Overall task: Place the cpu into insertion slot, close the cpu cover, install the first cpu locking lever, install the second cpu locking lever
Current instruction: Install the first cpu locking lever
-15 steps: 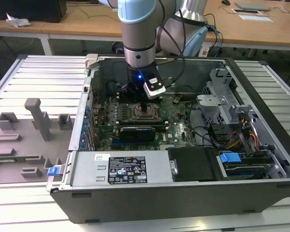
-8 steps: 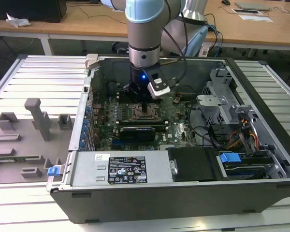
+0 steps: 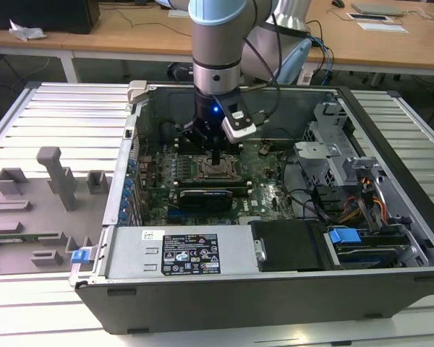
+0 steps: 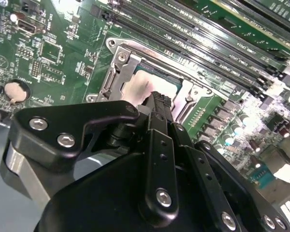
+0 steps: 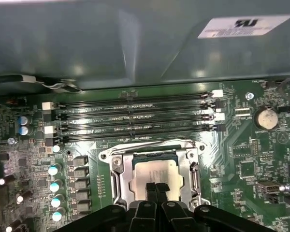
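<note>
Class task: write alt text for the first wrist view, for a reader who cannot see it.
The gripper hangs just above the cpu seated in the insertion slot, with the cpu cover framing it. Four long black memory slots cross the green circuit board beyond.

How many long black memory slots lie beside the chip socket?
4, side by side on the green board, the last nearest the chip socket.

A lab or workshop: opened computer case point(image 3: 275, 289) on slatted metal bench point(image 3: 72, 116), wooden desks point(image 3: 130, 32) behind.
</note>
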Available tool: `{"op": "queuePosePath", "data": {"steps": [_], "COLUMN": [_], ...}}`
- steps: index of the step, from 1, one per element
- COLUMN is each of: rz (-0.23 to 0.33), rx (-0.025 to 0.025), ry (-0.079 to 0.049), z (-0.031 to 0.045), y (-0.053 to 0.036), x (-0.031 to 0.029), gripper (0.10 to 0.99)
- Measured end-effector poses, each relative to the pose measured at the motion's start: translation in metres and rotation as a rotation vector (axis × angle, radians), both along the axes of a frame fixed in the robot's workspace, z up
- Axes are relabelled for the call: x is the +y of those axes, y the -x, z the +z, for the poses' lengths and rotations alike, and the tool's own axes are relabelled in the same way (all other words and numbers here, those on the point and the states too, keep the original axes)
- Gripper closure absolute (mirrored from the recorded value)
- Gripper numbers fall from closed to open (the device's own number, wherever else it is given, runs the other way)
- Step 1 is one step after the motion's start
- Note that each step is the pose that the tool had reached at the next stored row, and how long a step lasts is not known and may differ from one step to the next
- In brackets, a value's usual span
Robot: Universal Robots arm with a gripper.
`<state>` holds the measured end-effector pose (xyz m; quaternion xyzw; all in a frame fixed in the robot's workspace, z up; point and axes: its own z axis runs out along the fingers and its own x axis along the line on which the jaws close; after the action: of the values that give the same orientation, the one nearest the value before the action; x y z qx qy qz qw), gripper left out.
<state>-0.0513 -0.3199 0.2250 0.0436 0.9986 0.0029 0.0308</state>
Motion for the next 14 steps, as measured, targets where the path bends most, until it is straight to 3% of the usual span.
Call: {"op": "queuePosePath", "data": {"steps": [4,12,14], "rz": [0.000,0.005,0.009], "rx": [0.0000,-0.0001,0.0001], "ry": [0.000,0.000,0.000], "z": [0.0070,0.0070,0.0070], "y": [0.0000,-0.0045,-0.0045], "x": [0.0002,-0.0001,-0.0035], "gripper": [0.980,0.980,0.980]}}
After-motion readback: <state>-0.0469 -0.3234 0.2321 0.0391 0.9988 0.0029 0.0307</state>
